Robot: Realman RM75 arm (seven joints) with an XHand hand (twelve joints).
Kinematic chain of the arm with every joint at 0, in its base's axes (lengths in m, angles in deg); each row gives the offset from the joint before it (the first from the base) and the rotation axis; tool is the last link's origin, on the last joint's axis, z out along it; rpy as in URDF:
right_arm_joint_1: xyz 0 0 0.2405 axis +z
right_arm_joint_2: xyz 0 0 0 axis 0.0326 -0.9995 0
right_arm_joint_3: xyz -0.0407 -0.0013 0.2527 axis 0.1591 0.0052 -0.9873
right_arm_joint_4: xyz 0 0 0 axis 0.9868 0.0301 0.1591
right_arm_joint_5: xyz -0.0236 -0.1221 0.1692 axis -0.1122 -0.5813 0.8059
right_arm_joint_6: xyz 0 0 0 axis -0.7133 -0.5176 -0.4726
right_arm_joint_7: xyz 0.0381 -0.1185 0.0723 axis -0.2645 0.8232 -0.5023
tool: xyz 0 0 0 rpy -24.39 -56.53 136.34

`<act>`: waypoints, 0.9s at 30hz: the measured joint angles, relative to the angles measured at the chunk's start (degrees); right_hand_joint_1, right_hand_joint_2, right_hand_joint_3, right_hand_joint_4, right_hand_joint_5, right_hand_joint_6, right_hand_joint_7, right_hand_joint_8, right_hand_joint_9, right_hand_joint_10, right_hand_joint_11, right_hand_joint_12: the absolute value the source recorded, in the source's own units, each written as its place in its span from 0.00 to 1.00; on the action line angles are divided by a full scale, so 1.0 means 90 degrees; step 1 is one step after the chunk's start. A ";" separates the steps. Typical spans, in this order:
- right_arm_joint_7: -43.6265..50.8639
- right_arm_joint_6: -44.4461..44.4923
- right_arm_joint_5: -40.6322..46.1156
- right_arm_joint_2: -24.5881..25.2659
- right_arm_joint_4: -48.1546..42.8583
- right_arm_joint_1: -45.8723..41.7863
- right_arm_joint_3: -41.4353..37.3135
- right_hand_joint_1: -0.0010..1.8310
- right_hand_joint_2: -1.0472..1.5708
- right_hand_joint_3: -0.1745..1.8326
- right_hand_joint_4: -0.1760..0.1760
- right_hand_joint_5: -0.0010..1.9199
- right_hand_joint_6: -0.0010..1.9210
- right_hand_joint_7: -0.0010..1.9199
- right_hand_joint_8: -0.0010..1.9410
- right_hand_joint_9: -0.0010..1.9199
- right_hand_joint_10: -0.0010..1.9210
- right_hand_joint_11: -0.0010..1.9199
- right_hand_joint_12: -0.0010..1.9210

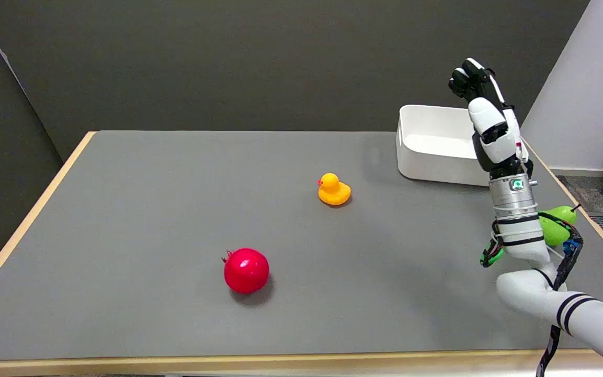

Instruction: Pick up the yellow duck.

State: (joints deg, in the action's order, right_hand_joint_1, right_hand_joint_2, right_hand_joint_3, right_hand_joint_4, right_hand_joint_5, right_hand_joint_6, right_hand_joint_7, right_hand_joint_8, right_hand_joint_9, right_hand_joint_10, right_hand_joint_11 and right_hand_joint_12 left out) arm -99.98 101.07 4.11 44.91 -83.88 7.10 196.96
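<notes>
While my right hand (482,104) hangs raised with fingers (464,81) clenched on nothing, I count one yellow rubber duck (334,189) mid-worktop (123,220), one red pomegranate (246,270) at its seven o'clock, one white plastic bin (432,146) at two o'clock, and one green pear (557,224) at four o'clock.

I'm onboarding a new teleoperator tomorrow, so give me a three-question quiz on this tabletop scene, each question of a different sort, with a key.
1. True or false: the black-and-white right hand is touching the small yellow rubber duck.
2. Which lies nearest the table's front edge? A) the yellow duck B) the glossy red pomegranate-shaped ball C) the white rectangular plastic bin
3. Fill in: partly hidden behind the right arm's wrist lies a ____ pear-shaped fruit.

Key: 1 false, since the hand is raised in the air in front of the bin, well apart from the duck; 2 B; 3 green.
</notes>
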 measured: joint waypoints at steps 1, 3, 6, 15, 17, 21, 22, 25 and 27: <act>-0.0018 0.0018 -0.0009 -0.0005 0.0002 -0.0011 -0.0004 0.21 0.67 0.49 0.49 0.09 0.19 0.16 0.17 0.09 0.38 0.00 0.43; 0.0077 0.0026 -0.0086 -0.0008 0.0000 -0.0022 -0.0039 0.21 0.67 0.50 0.49 0.10 0.19 0.16 0.17 0.10 0.39 0.00 0.44; 0.0245 0.0036 -0.0179 -0.0013 -0.0039 -0.0058 -0.0092 0.22 0.65 0.54 0.49 0.10 0.21 0.17 0.21 0.11 0.39 0.00 0.47; 0.0924 -0.0069 -0.0655 -0.0048 -0.0355 -0.0095 -0.0212 0.26 0.64 0.57 0.50 0.10 0.24 0.17 0.24 0.12 0.39 0.00 0.52; 0.1131 -0.0202 -0.0874 -0.0061 -0.0494 -0.0055 -0.0221 0.26 0.64 0.57 0.51 0.10 0.24 0.17 0.24 0.12 0.39 0.00 0.53; 0.1511 -0.0598 -0.1388 -0.0084 -0.0771 0.0064 -0.0217 0.27 0.64 0.57 0.51 0.11 0.24 0.16 0.23 0.11 0.39 0.00 0.53; 0.1604 -0.0749 -0.1547 -0.0089 -0.0848 0.0107 -0.0204 0.27 0.63 0.57 0.51 0.10 0.24 0.16 0.22 0.10 0.38 0.00 0.53; 0.1839 -0.1266 -0.2053 -0.0092 -0.1068 0.0279 -0.0118 0.27 0.63 0.57 0.52 0.10 0.24 0.14 0.21 0.09 0.37 0.00 0.53; 0.1959 -0.1604 -0.2383 -0.0085 -0.1183 0.0417 -0.0033 0.27 0.63 0.57 0.52 0.10 0.24 0.14 0.21 0.08 0.37 0.00 0.53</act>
State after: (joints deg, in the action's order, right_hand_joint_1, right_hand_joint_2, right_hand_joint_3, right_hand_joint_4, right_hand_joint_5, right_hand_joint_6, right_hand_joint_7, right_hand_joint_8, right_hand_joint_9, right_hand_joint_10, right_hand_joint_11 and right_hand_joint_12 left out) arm -82.35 86.64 -17.33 44.15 -94.52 10.85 196.67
